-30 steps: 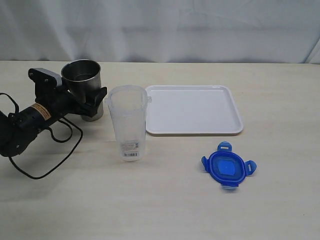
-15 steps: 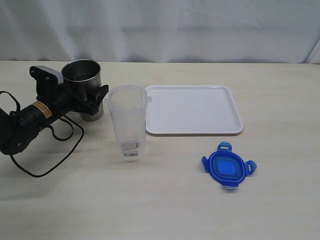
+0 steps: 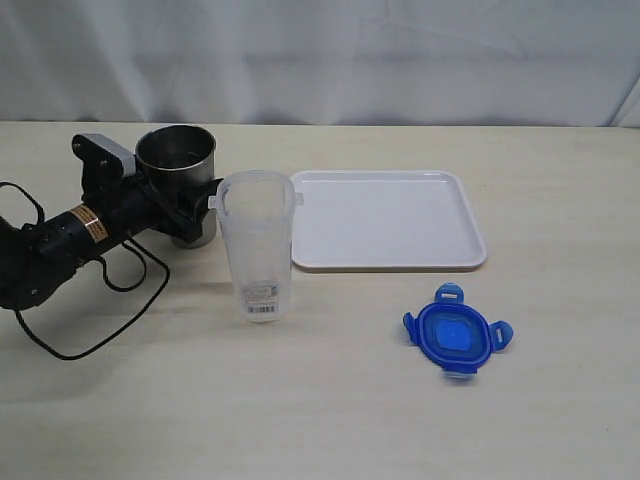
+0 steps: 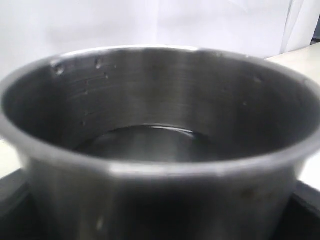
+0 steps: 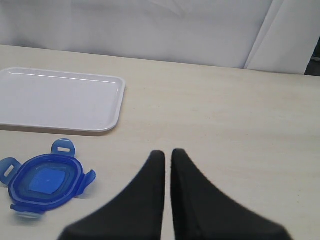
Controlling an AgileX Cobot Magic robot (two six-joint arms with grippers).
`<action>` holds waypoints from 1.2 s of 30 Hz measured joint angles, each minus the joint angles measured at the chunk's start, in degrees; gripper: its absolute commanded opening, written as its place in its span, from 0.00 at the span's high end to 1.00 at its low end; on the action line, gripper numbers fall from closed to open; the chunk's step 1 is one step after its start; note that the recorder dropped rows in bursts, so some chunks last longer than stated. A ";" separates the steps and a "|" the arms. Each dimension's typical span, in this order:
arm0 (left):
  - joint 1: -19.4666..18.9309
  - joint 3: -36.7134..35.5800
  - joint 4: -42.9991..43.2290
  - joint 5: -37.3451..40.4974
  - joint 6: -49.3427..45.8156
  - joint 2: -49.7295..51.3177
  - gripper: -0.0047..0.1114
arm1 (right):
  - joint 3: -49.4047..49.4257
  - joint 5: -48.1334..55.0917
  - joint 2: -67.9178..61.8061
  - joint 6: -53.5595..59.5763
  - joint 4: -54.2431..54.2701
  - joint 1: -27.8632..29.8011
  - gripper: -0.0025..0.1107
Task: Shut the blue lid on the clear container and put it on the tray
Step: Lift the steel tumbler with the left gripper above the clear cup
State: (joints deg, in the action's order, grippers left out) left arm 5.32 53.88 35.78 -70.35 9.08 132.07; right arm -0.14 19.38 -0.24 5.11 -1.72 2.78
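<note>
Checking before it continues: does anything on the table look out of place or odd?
Yes: the left gripper holds the metal tumbler, which this task does not need, right beside the clear container. Nothing looks spilled or damaged.

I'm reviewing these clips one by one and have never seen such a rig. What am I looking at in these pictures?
This is a two-armed table robot. The wide picture comes from a camera off the arms; the other two from a camera on each wrist. On the table are an open clear container, a white tray and a blue lid lying apart. The left gripper has its jaws either side of a steel tumbler, which fills its wrist view; whether they clamp it is unclear. The right gripper is shut and holds nothing.
</note>
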 measured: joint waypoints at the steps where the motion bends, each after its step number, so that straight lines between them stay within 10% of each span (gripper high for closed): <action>1: 0.00 0.00 0.00 0.00 0.00 0.00 0.96 | 0.00 0.00 0.00 0.00 0.00 0.00 0.94; 36: 0.00 -0.10 2.92 5.14 4.73 -8.95 0.96 | 0.00 0.00 0.00 0.00 0.00 0.00 0.94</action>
State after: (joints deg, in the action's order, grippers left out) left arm 5.32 53.78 38.70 -65.22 13.81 123.11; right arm -0.14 19.38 -0.24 5.11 -1.72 2.78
